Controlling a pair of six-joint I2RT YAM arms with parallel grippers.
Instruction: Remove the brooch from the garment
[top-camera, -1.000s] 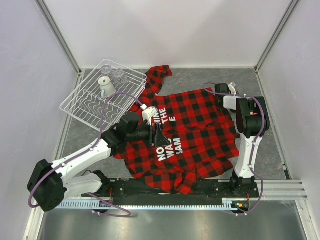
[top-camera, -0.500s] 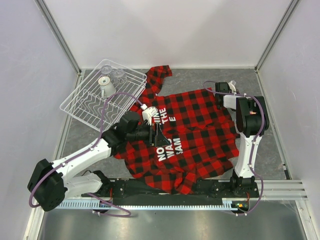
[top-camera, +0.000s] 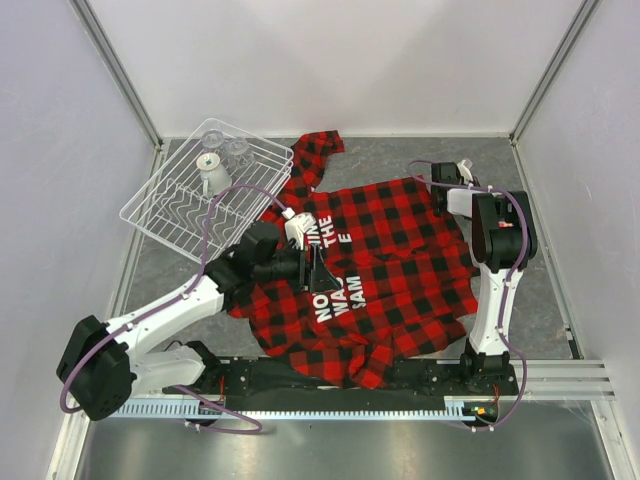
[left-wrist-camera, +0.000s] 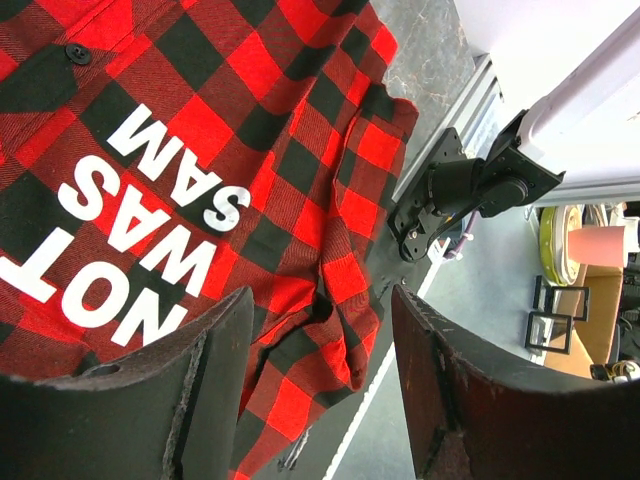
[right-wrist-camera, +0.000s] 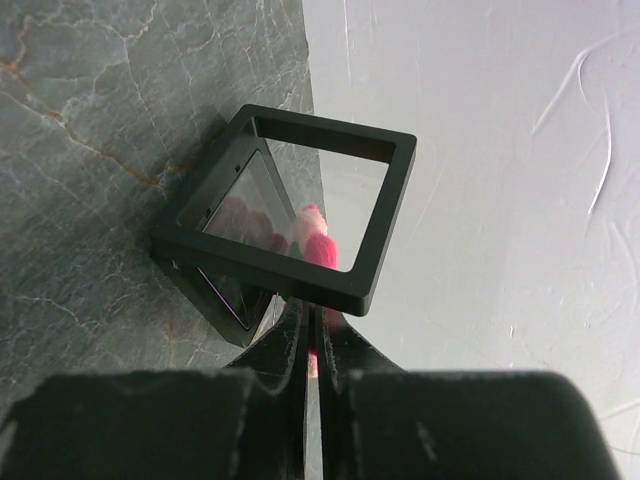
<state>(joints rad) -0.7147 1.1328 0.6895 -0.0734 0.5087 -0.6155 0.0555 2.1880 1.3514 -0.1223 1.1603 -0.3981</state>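
Now the right tool (right-wrist-camera: 312, 312) is pinched almost together on the pink brooch (right-wrist-camera: 319, 246), against a black square frame (right-wrist-camera: 383, 210) on the grey counter (right-wrist-camera: 90, 120), off the garment's (top-camera: 400, 260) 1 o'clock corner. The left tool (left-wrist-camera: 322, 305) hangs over the white lettering (left-wrist-camera: 150, 210), its jaws wide apart.

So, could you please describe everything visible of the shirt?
The shirt is red-and-black plaid woven cloth, long-sleeved, with white block lettering and a black button. It lies spread but rumpled on the grey table, one sleeve beside the wire rack, its near hem over the base rail. The open left gripper hangs over the lettering.
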